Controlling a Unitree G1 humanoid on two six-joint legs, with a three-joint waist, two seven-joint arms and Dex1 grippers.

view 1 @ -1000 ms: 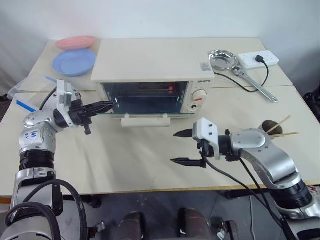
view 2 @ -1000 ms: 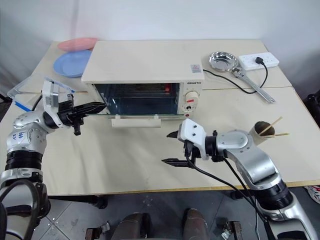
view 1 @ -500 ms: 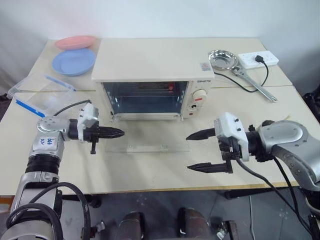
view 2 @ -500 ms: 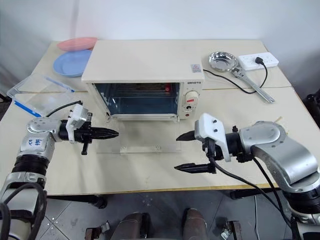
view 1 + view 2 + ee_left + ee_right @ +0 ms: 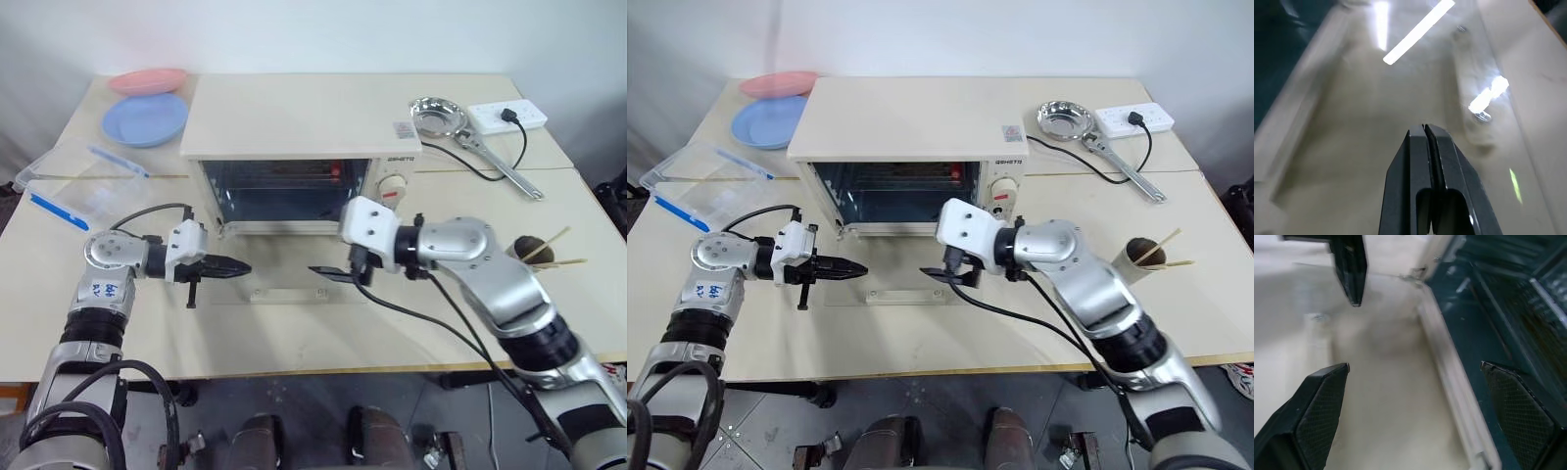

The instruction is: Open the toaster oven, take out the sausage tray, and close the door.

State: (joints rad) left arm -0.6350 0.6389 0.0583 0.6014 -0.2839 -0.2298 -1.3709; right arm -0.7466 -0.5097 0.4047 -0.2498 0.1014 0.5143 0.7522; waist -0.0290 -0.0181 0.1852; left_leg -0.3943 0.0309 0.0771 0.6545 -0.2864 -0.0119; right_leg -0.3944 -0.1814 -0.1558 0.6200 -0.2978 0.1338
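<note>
The cream-white toaster oven (image 5: 294,117) stands mid-table. Its glass door (image 5: 284,269) lies flat on the table, with the bar handle (image 5: 289,293) at the near edge. Inside the dark cavity a ridged metal surface (image 5: 1535,298), apparently the sausage tray, sits dimly lit, with a reddish strip (image 5: 326,172) near the back. My left gripper (image 5: 235,267) is shut and empty, its tip at the door's left edge. Over the door's right half, just in front of the opening, my right gripper (image 5: 1415,367) stands wide open and holds nothing.
Blue plate (image 5: 145,120) and pink plate (image 5: 147,82) lie at the back left, with a clear lidded box (image 5: 73,186) in front of them. At the back right are a steel bowl (image 5: 437,117), a power strip (image 5: 506,115) and a metal tool (image 5: 500,166). A cup with sticks (image 5: 534,252) stands at the right.
The door has dropped from part-open to flat on the table. My left gripper sank beside it. My right gripper swung left and forward, up to the oven opening.
</note>
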